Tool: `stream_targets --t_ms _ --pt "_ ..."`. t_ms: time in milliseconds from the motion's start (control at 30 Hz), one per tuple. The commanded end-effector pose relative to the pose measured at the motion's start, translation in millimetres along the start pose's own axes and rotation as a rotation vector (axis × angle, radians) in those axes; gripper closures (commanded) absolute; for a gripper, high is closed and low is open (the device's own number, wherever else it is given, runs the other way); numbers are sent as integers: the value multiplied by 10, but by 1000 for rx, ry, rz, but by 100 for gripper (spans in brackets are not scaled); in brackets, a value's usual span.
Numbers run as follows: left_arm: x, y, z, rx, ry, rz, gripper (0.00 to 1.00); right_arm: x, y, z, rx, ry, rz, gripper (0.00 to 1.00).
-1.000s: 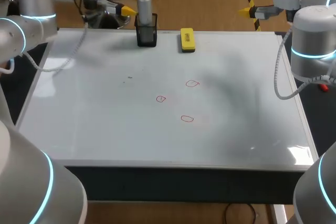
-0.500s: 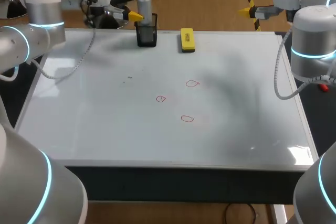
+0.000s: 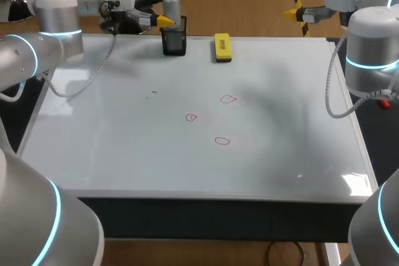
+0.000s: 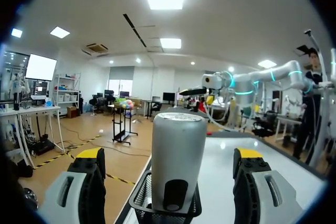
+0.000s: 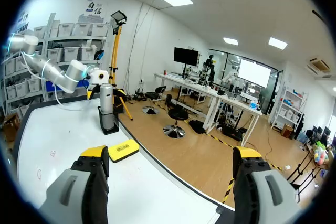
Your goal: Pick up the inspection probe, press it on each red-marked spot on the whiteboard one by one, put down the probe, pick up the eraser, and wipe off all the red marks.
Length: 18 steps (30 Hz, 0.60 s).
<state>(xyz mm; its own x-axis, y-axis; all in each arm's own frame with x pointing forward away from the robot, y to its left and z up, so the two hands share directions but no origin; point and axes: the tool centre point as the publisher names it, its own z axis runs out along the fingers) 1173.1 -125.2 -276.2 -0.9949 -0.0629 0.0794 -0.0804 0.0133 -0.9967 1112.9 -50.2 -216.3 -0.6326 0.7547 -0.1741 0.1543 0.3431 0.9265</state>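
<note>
The silver probe (image 3: 171, 5) stands upright in a black mesh holder (image 3: 174, 43) at the whiteboard's (image 3: 112, 147) far edge. My left gripper (image 3: 161, 8) is level with the probe's upper part. In the left wrist view the probe (image 4: 177, 166) sits between the open gripper (image 4: 169, 153) fingers, with a gap on each side. A yellow eraser (image 3: 222, 47) lies to the right of the holder. Three red marks (image 3: 229, 99), (image 3: 191, 117), (image 3: 222, 141) sit mid-board. My right gripper (image 3: 292, 12) hangs open and empty off the far right corner, seen in its own view (image 5: 170, 153).
In the right wrist view the holder (image 5: 109, 123) and eraser (image 5: 123, 150) lie near the board's far edge, with my left arm (image 5: 79, 73) behind them. A small dark speck (image 3: 154, 92) marks the board left of the red marks.
My left gripper has moved right along the far edge until its fingers came around the probe. The right arm has not moved.
</note>
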Motion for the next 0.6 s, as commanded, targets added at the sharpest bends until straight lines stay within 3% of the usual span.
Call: stream_targets --t_ms 33,600 --pt "56 15 32 0 -12 0 0 -2 4 4 3 0 0 0" --pt "104 76 141 7 0 -11 0 -2 4 4 3 0 0 0"
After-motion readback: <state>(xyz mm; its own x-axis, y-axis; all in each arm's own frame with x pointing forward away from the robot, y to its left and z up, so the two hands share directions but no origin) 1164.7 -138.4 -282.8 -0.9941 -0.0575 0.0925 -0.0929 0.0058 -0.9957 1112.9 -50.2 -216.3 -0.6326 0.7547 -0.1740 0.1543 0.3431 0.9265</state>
